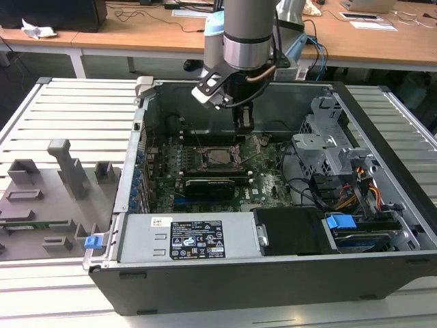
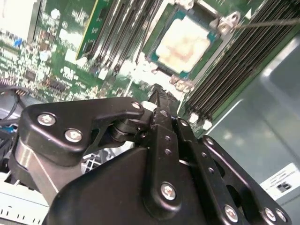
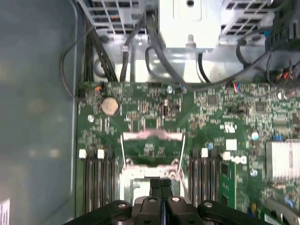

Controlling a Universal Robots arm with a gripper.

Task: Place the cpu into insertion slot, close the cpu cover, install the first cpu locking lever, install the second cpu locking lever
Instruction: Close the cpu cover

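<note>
Slatted bench (image 1: 68,109), open case (image 1: 273,277) | cpu (image 2: 183,41) seated in slot (image 2: 158,41), mid-board | cover (image 3: 152,139) looks raised, I judge it unclosed | lever (image 2: 267,22) stands free, both unlatched | gripper (image 3: 161,187) pinched narrow, empty, over slot's edge

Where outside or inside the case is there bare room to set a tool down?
Bare table slats lie behind the fixture, left of the case in the exterior view, and along its right. Inside is crowded: gripper at the socket, cables and drive cage beside it.
</note>
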